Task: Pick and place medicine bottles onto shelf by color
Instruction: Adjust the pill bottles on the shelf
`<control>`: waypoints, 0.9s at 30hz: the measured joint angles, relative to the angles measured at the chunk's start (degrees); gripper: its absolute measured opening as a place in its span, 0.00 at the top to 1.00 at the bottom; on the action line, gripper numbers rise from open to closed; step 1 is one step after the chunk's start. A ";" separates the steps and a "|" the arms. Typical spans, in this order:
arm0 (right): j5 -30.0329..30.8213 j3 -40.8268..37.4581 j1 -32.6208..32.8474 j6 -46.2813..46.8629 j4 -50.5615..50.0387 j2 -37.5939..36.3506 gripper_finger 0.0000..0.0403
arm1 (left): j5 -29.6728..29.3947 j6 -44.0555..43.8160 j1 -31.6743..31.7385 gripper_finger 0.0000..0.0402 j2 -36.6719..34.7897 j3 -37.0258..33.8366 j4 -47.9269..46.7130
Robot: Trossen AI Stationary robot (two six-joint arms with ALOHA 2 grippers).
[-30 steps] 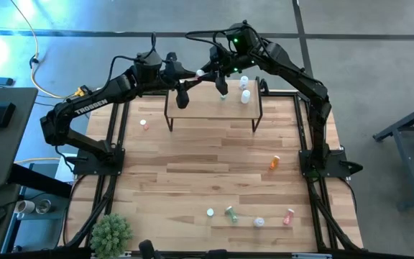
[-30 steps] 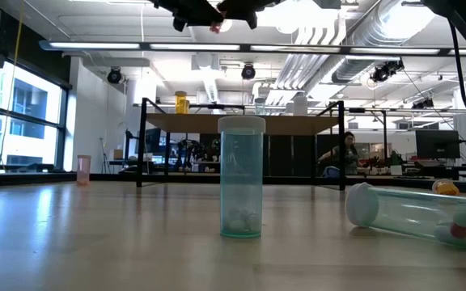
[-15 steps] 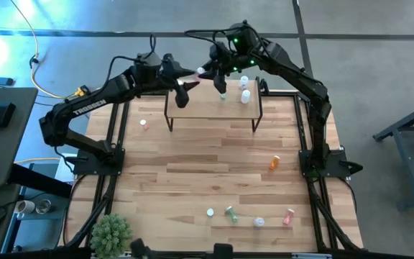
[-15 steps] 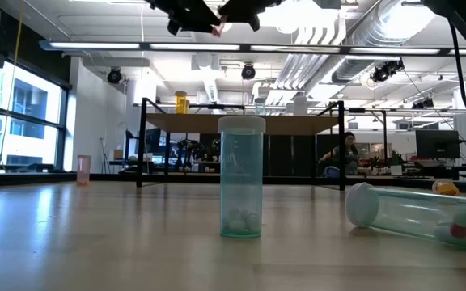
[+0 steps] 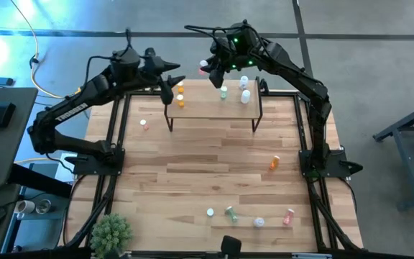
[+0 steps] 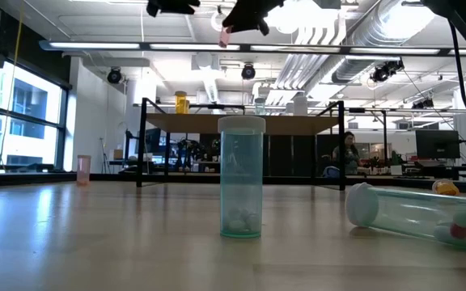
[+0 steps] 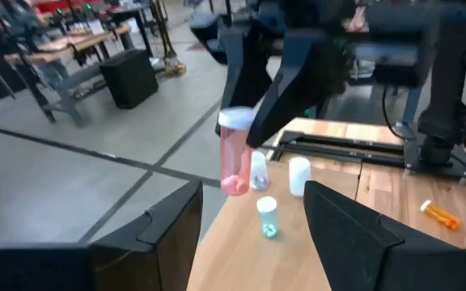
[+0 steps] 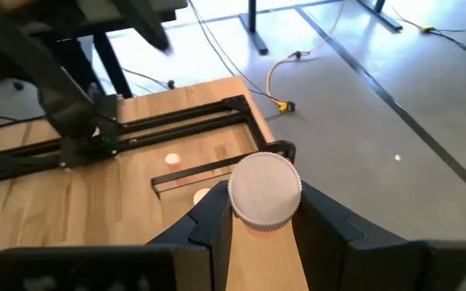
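**Pink bottle held high above the shelf**

The right end effector (image 5: 208,68) is clenched on the pink bottle (image 7: 235,151) above the shelf (image 5: 214,109); a slack grip could drop it. The left end effector (image 5: 165,80), fingers spread and empty, hovers beside the shelf's left end.

Eleven medicine bottles (image 5: 274,163), one shelf (image 5: 214,109), one plant (image 5: 111,232).

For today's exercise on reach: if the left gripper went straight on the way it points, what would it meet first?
Probably the pink bottle held by the right gripper, straight ahead of the open left gripper; how far off is unclear.
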 joint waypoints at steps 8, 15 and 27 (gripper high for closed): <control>2.71 -3.09 0.01 2.09 0.78 -0.01 0.76 | -2.63 -0.08 0.00 0.48 -3.45 0.00 -0.41; 4.24 -13.24 0.61 4.60 9.58 0.04 0.76 | -2.80 0.34 0.00 0.48 -4.19 0.00 -1.31; 8.32 -24.59 1.63 3.67 18.82 0.52 0.76 | -2.83 0.36 0.00 0.48 -4.17 0.00 -2.84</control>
